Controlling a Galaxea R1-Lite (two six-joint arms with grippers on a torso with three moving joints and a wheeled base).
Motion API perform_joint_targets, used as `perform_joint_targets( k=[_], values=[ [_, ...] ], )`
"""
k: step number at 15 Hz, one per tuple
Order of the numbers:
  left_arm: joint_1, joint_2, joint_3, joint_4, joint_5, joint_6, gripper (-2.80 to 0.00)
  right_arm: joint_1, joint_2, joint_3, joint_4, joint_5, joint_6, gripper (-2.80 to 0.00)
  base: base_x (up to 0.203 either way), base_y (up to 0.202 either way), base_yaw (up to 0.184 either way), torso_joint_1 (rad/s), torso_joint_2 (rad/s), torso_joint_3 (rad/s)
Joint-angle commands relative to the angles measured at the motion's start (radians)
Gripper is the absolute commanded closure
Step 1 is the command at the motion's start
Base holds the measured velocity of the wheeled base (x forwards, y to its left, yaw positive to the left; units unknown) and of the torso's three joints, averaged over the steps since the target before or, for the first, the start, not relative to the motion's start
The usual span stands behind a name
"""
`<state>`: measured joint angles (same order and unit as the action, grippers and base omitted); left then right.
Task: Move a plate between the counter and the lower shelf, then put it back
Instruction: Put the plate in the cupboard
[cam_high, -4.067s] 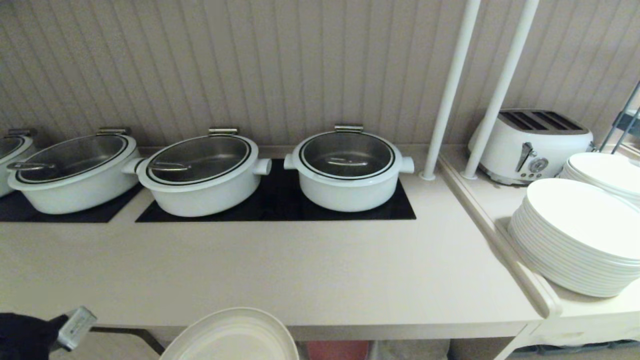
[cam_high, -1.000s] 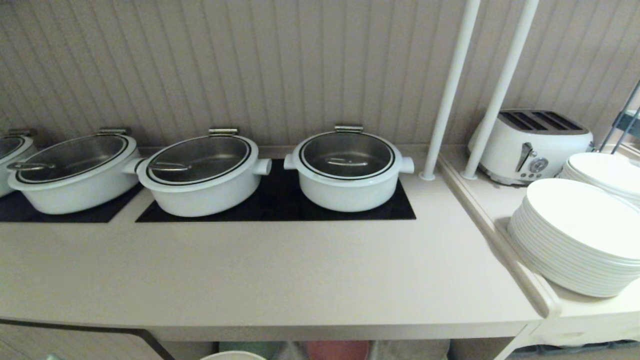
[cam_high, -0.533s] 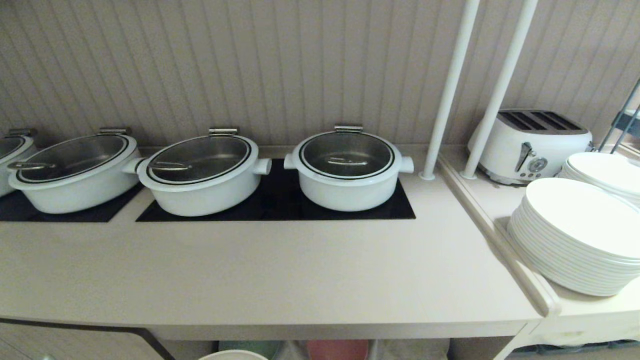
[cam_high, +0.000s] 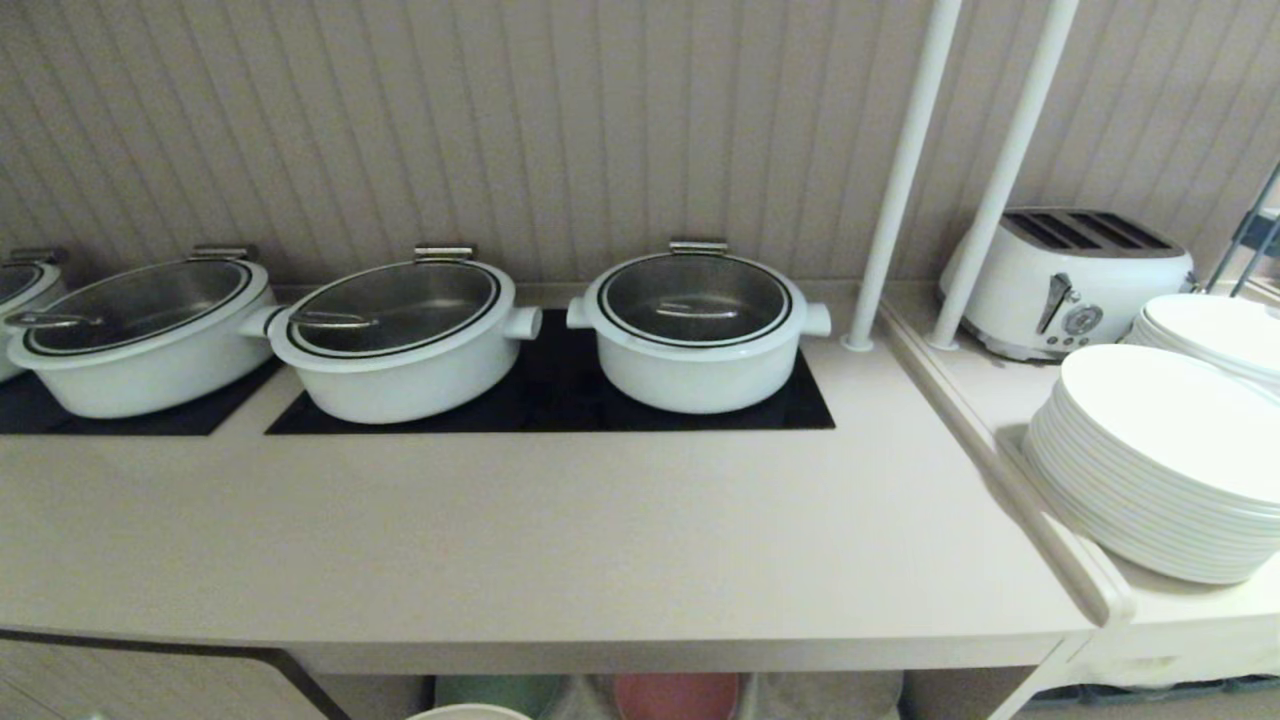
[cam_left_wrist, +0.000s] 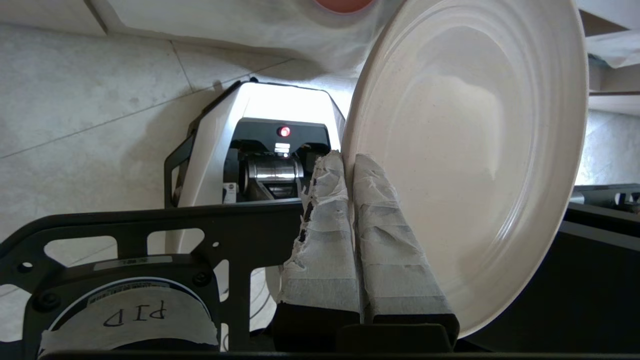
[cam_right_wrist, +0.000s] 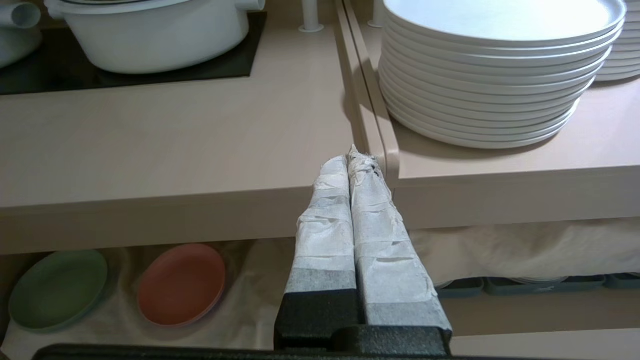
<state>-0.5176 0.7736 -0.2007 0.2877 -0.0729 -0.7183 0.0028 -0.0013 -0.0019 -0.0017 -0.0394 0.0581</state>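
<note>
Where the left end effector (cam_left_wrist: 348, 165) pinches, the plate (cam_left_wrist: 465, 150) tilts.

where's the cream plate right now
The plate is pinched at its rim by the left gripper, below the counter's front edge; the head view shows only a sliver of it.

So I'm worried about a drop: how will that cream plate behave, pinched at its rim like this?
The cream plate looks rigid, so it should not flex. The left end effector, with taped fingers, pinches only one edge, so the plate's weight probably levers against the grip. It looks ceramic and smooth, so it may slip and would likely chip.
</note>
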Motion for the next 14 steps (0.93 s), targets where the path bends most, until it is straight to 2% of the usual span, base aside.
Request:
perform_joint_targets(
  k=[1,14],
  values=[
    [0.000,0.003,0.001,0.002,-0.010,-0.004,0.00,0.000,0.001,0.000,0.000,-0.001,0.000,0.00,0.000,0.000,0.000,-0.117,0.27,0.136],
    [0.001,0.001,0.001,0.002,-0.011,-0.004,0.00,0.000,0.001,0.000,0.000,0.001,0.000,0.00,0.000,0.000,0.000,-0.142,0.31,0.158]
  ],
)
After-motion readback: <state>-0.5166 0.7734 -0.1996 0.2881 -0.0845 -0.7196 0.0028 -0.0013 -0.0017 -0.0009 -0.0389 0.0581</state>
